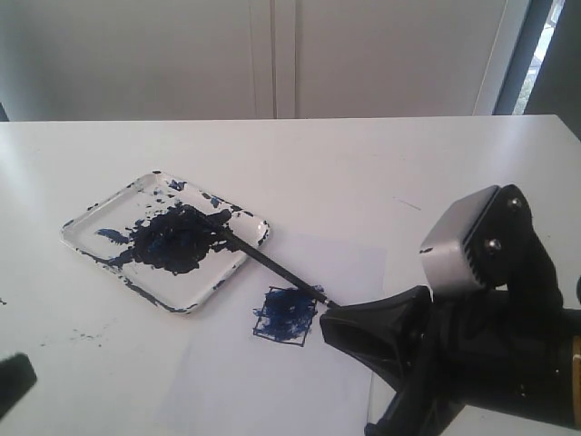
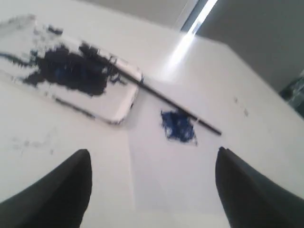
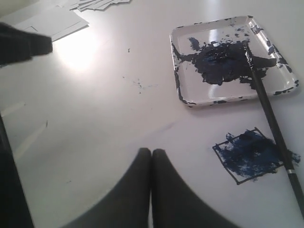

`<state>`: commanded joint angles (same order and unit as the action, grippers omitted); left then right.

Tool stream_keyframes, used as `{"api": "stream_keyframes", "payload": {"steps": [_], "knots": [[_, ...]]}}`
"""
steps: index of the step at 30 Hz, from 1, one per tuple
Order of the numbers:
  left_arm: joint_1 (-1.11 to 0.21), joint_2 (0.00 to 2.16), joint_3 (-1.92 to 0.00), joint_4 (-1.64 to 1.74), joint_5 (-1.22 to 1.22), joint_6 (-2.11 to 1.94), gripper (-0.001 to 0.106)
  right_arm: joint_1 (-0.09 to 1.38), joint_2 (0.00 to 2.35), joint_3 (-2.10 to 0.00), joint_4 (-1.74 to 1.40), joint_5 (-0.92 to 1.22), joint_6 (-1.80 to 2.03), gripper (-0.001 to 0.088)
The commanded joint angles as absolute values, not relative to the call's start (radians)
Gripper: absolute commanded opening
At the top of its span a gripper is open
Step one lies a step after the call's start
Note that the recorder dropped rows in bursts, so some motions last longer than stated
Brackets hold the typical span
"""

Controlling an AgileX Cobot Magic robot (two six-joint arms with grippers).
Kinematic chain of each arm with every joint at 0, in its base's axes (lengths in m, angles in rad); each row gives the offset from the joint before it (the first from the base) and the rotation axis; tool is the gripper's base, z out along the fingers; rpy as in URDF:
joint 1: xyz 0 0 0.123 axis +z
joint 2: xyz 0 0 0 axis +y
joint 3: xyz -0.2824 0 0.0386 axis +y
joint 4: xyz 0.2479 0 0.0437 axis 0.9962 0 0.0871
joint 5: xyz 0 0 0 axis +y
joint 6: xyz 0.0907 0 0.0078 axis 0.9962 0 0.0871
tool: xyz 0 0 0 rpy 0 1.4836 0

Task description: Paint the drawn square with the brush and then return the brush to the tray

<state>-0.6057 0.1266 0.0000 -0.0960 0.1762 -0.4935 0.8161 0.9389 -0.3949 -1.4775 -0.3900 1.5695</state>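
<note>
**mk_arms:** Right pincer (image 3: 151, 190) is pinched fully shut with nothing between its fingers. The left pincer (image 2: 152, 190) is spread wide and empty too. It hangs low over the near edge of the worktop (image 1: 363, 163), at the left corner.

**dabbler77:** ok, and the layout? Big stuff first pls

**mk_arms:** White worktop, a few tiny blue specks near its front left. A sheet of white paper (image 1: 345, 263) lies toward the near edge, about mid-width. The tray (image 1: 109, 218) sits just left of the paper, turned so one corner points at the far edge. There's a huge dark blue-black paint blob (image 1: 172, 241) in the middle of it and splatter all round the rim.

**dabbler77:** where's the brush?

**mk_arms:** The brush (image 1: 272, 263) is lying down with nobody holding it. Its tip end is in the blob, and the handle crosses the tray's rim on the paper side and runs out over the sheet. The far end of the handle passes right by one corner of the square (image 1: 286, 313). From the right wrist camera it looks like it lies over that corner's outline.

**dabbler77:** square done?

**mk_arms:** Mostly filled with blue. It's patchy, with a few white gaps, and some strokes go over the outline.
</note>
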Motion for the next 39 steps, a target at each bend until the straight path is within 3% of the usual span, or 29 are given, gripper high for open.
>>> {"api": "stream_keyframes", "payload": {"steps": [16,26,29,39], "knots": [[-0.606,0.127,0.000,-0.096,0.210,-0.493,0.075,0.816,0.939,-0.246,-1.441,-0.413,1.549,0.0000],[-0.606,0.089,0.000,-0.093,0.210,-0.493,0.075,0.816,0.928,-0.066,-0.808,-0.717,0.839,0.0000],[-0.606,0.067,0.000,-0.062,0.210,-0.493,0.075,0.816,0.928,-0.006,-0.692,-0.722,0.769,0.0000],[-0.606,0.058,0.000,0.141,0.215,-0.493,0.075,0.816,0.928,0.000,-0.711,-0.724,0.753,0.0000]]}}
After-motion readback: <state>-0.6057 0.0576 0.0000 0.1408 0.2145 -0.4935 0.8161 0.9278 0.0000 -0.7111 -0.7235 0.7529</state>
